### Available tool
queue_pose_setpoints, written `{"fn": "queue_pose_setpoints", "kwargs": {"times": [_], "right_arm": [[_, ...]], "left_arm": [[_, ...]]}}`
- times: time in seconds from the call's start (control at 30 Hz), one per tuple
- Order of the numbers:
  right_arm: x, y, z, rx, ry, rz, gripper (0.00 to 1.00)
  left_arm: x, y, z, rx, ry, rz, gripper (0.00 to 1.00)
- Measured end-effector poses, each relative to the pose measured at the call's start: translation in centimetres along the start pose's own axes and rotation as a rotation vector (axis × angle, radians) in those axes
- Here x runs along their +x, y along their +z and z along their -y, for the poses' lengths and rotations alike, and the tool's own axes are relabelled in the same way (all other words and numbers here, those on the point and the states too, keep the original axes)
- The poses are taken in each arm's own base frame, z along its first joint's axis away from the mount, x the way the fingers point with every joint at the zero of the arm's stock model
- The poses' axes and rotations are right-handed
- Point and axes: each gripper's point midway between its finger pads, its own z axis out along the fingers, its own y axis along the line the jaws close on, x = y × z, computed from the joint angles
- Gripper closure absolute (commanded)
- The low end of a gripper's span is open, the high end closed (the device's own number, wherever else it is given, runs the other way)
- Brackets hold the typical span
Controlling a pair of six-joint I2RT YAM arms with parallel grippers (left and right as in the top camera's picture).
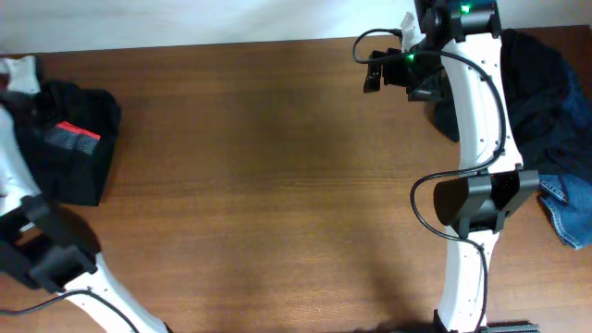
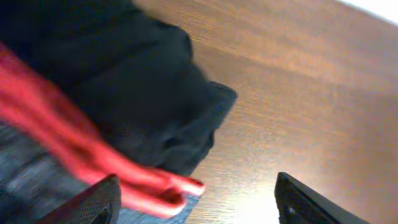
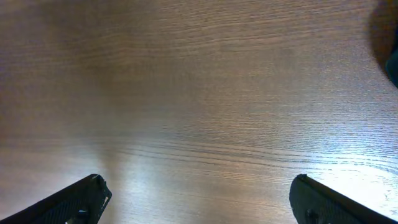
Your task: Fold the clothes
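Wooden table (image 1: 259, 185), dark clothes (image 1: 91, 176) at both ends

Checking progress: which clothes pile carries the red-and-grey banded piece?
The compact black pile on the left; the loose dark heap on the right shows blue denim instead.

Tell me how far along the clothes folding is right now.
Done: one compact dark bundle with a red-and-grey band looks folded at the left edge of the table. In hand: nothing; the left gripper is open beside that bundle, and the right gripper is open over bare wood. Left: a crumpled heap of dark garments and blue denim jeans on the right.
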Motion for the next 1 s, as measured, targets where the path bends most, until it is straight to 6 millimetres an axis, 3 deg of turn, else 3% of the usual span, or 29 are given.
{"fn": "queue_pose_setpoints", "kwargs": {"times": [0.33,0.6,0.87,1.0], "right_arm": [[0.0,0.0,0.0,0.000,0.000,-0.001,0.01],[0.0,0.0,0.0,0.000,0.000,-0.002,0.01],[0.0,0.0,0.0,0.000,0.000,-0.001,0.01],[0.0,0.0,0.0,0.000,0.000,-0.002,0.01]], "left_arm": [[1.9,1.1,2.2,-0.083,0.220,-0.132,0.21],[2.4,0.9,1.0,-0.167,0.314,-0.178,0.20],[2.4,1.0,1.2,-0.172,0.399,-0.191,0.14],[1.1,1.3,1.7,-0.180,0.455,-0.149,0.13]]}}
